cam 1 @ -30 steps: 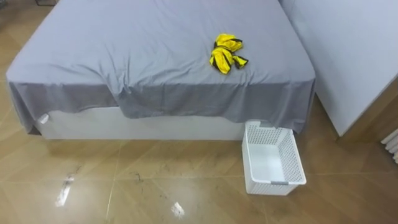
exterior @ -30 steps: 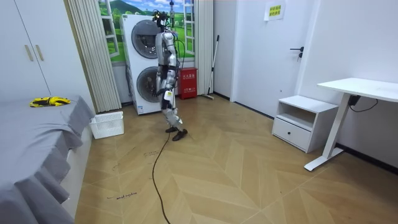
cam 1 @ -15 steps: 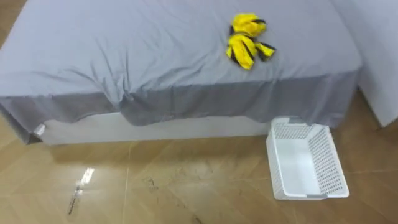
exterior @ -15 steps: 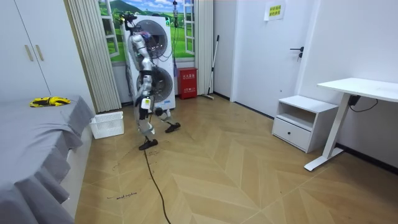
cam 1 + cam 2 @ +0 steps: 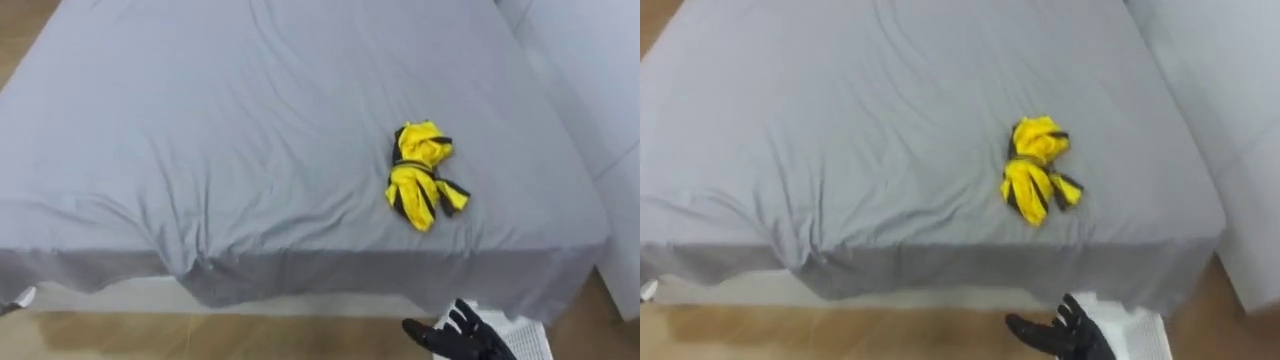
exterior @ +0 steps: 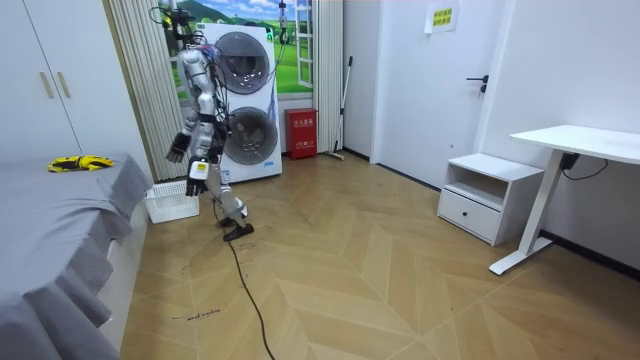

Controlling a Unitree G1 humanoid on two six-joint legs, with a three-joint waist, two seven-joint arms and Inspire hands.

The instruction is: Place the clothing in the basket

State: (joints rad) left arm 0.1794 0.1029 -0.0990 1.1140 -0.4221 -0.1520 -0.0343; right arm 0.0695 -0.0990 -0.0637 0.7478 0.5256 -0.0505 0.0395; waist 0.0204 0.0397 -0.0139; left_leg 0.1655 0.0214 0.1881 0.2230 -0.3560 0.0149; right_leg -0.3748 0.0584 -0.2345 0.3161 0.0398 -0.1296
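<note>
We look down on a bed (image 5: 200, 130) spread with a grey sheet that hangs over its near edge. The clothes (image 5: 421, 176), a crumpled yellow bundle with black trim, lie on the sheet toward 3 o'clock from the bed's middle, near the near edge and well clear of the far one.

The right robot hand (image 5: 462, 338) enters low in the eye views at about 5 o'clock. Its dark fingers (image 5: 420, 330) are spread and nearly straight, and it has hold of nothing. From this robot hand the clothes sit at roughly 12 o'clock, well apart, with the hanging sheet between them. Just beside it at 3 o'clock we see a white sliver of the basket (image 5: 522, 334) on the floor below the bed's edge; nothing yellow shows in that sliver.

In the room view the robot stands at the foot of the bed, facing it, with the basket on the wooden floor (image 6: 350, 280) right beside its legs and a stacked washer and dryer (image 6: 250, 100) behind it. One arm reaches forward toward the bed. What seems to be the left robot hand (image 6: 197, 172) hangs low by the hip, too small for us to tell its state.
</note>
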